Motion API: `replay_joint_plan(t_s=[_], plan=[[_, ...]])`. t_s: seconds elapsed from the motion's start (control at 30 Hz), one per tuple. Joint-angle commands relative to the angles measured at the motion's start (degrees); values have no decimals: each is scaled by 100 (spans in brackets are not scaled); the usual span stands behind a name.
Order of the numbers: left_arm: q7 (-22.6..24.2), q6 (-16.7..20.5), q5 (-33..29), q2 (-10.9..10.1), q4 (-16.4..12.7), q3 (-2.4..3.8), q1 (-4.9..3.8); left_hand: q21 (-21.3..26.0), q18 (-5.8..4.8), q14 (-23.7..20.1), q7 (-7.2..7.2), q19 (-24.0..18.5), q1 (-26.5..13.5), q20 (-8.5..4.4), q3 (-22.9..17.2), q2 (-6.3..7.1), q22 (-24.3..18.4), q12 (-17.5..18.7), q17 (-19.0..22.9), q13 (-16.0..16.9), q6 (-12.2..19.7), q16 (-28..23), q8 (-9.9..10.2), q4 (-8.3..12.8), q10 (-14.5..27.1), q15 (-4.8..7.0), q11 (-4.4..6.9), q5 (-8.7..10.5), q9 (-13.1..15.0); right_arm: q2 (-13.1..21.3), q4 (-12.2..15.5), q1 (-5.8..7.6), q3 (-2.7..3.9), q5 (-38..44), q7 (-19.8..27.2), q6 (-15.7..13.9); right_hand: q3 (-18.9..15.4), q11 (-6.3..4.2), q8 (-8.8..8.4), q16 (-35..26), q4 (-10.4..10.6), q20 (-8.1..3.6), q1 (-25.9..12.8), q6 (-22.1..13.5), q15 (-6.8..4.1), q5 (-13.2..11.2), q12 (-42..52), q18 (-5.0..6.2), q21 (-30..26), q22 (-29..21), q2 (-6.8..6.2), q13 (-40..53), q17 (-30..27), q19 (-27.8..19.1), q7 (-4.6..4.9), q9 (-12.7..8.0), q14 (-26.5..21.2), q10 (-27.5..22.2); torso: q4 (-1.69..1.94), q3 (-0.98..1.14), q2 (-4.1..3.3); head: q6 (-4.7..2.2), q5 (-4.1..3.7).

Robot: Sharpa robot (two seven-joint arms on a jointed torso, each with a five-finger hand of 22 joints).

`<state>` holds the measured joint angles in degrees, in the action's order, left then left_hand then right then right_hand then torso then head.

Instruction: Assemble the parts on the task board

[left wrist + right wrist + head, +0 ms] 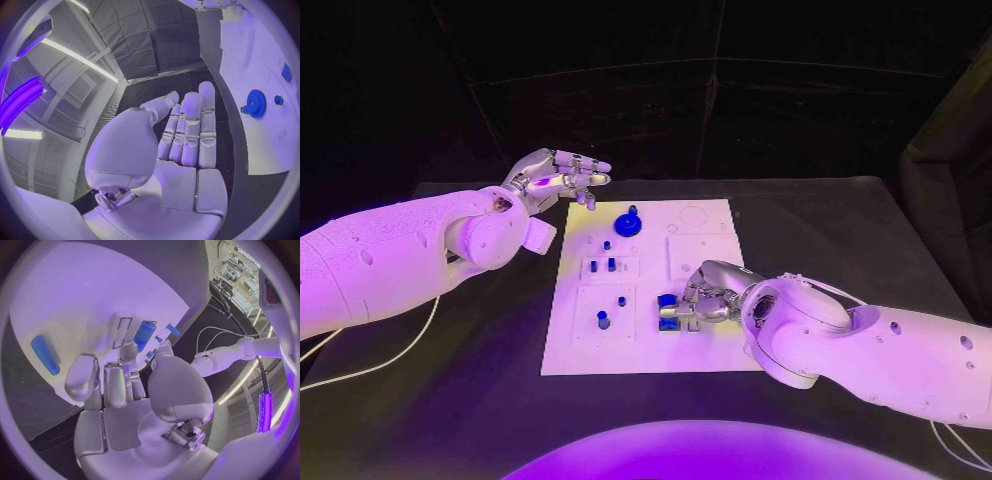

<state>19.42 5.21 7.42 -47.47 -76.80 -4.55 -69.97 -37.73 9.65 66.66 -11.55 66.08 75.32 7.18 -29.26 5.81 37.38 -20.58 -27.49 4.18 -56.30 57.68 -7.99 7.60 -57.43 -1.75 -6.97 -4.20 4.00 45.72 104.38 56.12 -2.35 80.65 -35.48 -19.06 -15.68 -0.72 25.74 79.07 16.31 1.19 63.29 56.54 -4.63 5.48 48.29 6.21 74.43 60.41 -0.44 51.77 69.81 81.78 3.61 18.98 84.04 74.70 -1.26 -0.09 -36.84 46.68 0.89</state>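
The white task board (646, 340) lies in the middle of the black table. A blue gear (629, 222) (256, 103) stands near its far edge, and several small blue pegs (603, 266) stand in its left half. My left hand (560, 178) (184, 135) hovers beyond the board's far left corner, fingers straight, holding nothing. My right hand (700, 300) (125, 385) hovers over the board's near right part. Its fingertips (128, 351) and thumb are well above a blue part (671, 312) (145, 335) and do not grip it. A long blue part (45, 354) lies further off on the board.
Bare black table (473, 400) surrounds the board on all sides. A white cable (387, 360) runs under my left arm at the table's left. Empty round and square recesses (697, 245) mark the board's far right part.
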Motion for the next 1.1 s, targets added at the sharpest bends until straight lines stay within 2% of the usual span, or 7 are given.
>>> replay_joint_plan(t_s=[0.03,0.27,0.5,0.67,0.9,1.0,1.1], plan=[[12,-69,-19,0,-7,3,-9,35,83,-30,9,-36,-46,-10,33,-31,-5,-34,9,-5,48,-18,-38,-9,39,9,-8,-32,-9,27,60,8,4,56,155,78,95,-4,39,-20,-75,8,254,-53,-12,117,-48,-76,-35,4,-5,-10,0,-28,0,26,252,-28,3,7,2,2,9],[9,-74,-19,5,1,3,-8,35,83,-30,9,-36,-46,-10,33,-31,-5,-34,9,-5,48,-18,-38,-9,39,9,-8,-32,-9,66,99,8,4,169,229,193,253,-17,76,-14,-599,-5,1033,-37,-26,313,-88,-80,-30,33,60,12,25,-17,-7,107,259,5,-5,5,3,2,1],[12,-69,-19,8,3,3,-8,35,83,-30,9,-36,-46,-10,33,-31,-5,-34,9,-5,48,-18,-38,-9,39,9,-8,-32,-9,299,168,9,4,175,426,-281,192,17,-9,-22,-613,8,963,-171,-2,426,-134,-81,-45,17,126,0,22,-21,37,98,257,6,-4,7,10,-23,-16],[16,-65,-19,3,11,3,-7,35,83,-30,9,-36,-46,-10,33,-31,-5,-34,9,-5,48,-18,-38,-9,39,9,-8,-32,-9,828,401,21,7,-328,947,-627,117,80,-212,-32,-603,46,910,-419,46,617,-169,-78,-62,-5,147,-5,14,-29,118,19,255,-4,-15,4,14,-53,-60],[23,-68,-19,11,34,0,-5,35,83,-30,9,-36,-46,-10,33,-31,-5,-34,9,-5,48,-18,-38,-9,39,9,-8,-32,-9,1545,484,114,9,-90,1062,-237,130,110,-321,-46,-695,82,1039,-432,77,830,-300,-72,-79,-24,251,-86,-1,-42,152,-40,249,-62,-41,6,22,-90,-128],[25,-71,-19,19,43,-2,-4,35,83,-30,9,-36,-46,-10,33,-31,-5,-34,9,-5,48,-18,-38,-9,39,9,-8,-32,-9,1675,438,125,8,262,955,-82,127,106,-316,-45,-713,85,1064,-380,76,847,-311,-72,-76,-15,270,-89,4,-41,145,-42,250,-62,-57,10,23,-99,-146],[25,-75,-19,28,46,-5,-2,35,83,-30,9,-36,-46,-10,33,-31,-5,-34,9,-5,48,-18,-38,-9,39,9,-8,-32,-9,1708,399,128,8,501,861,-1,120,101,-312,-46,-721,85,1072,-347,74,863,-313,-71,-78,-17,275,-87,4,-42,139,-43,249,-59,-44,15,16,-101,-160]])
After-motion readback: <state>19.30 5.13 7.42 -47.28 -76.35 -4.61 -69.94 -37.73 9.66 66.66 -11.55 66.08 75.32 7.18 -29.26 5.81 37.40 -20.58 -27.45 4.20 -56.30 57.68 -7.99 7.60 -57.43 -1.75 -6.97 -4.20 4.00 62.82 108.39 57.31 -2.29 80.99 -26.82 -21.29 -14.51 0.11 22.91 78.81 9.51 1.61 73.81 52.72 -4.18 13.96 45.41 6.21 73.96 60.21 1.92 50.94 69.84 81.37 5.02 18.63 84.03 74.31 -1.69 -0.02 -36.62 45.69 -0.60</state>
